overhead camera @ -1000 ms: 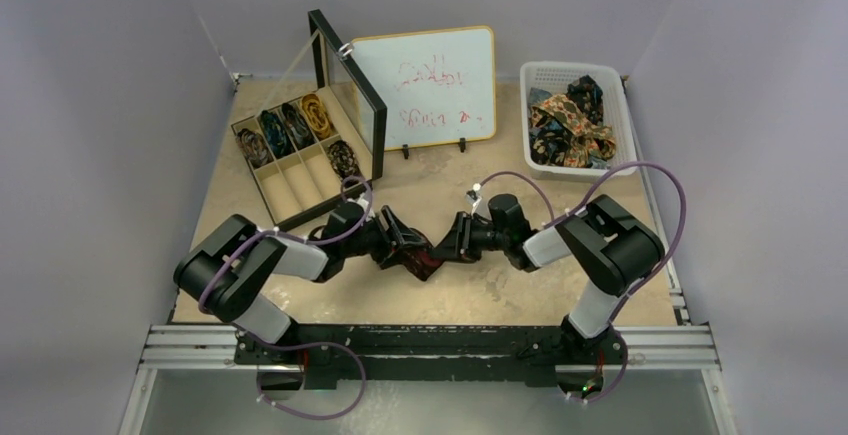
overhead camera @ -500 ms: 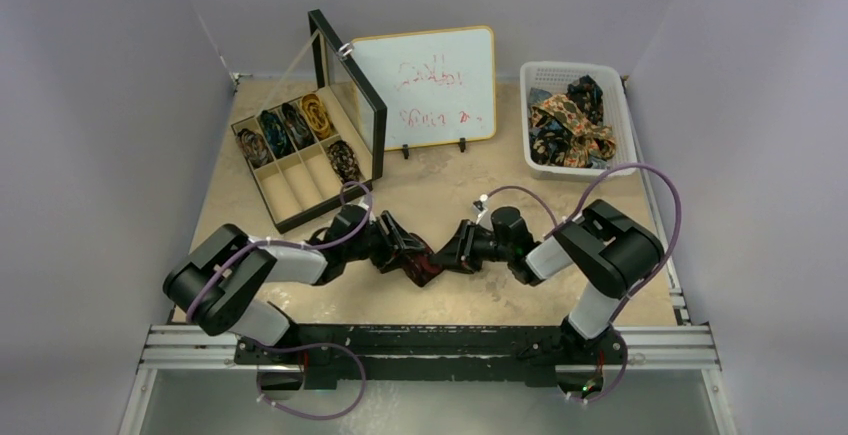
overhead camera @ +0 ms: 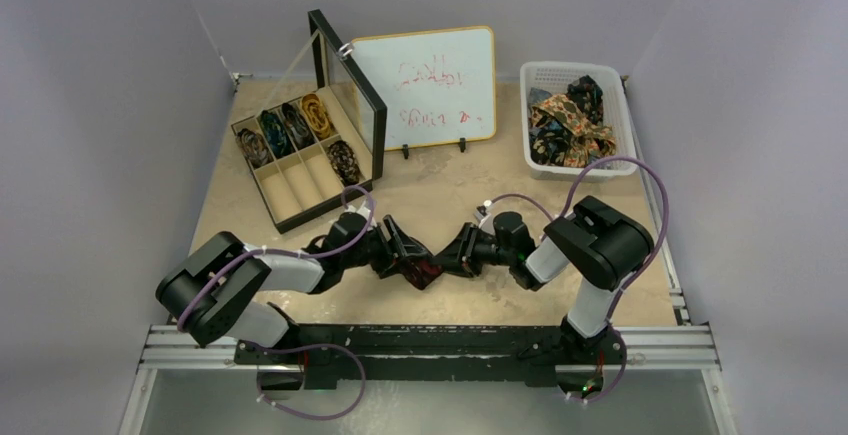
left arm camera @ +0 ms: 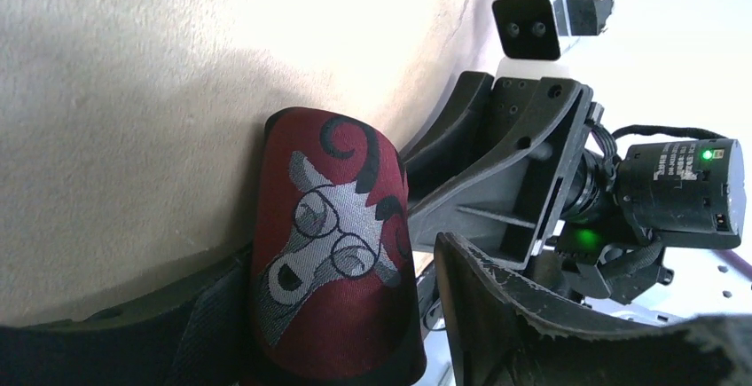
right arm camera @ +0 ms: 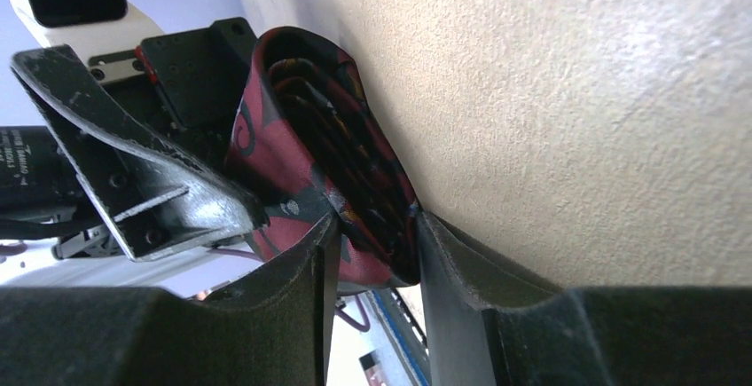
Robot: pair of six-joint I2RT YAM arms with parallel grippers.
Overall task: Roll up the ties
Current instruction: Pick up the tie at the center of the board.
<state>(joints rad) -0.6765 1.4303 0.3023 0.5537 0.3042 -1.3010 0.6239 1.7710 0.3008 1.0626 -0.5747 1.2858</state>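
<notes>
A dark maroon tie [overhead camera: 421,270], rolled into a coil, lies at the table's middle between my two grippers. Its outer wrap shows a grey animal face with glasses [left arm camera: 328,253]. My left gripper [overhead camera: 400,251] is open around the coil: one finger lies under the fabric, the other finger [left arm camera: 497,315] stands apart with a gap. My right gripper [right arm camera: 372,244] is shut on the coil's end [right arm camera: 355,173], with layered turns between its pads. More ties show as small coils [overhead camera: 290,125] in the box and as loose strips [overhead camera: 570,120] in the basket.
A black box with wooden compartments [overhead camera: 300,190] stands at the back left, its lid [overhead camera: 345,90] raised. A whiteboard [overhead camera: 425,85] stands behind the middle. A white basket [overhead camera: 575,69] sits at the back right. Purple cables [overhead camera: 655,195] loop off both arms.
Both arms have drawn a little toward the table's near edge, the left elbow sliding leftward. The grippers and the maroon coil have shifted slightly nearer with them.
</notes>
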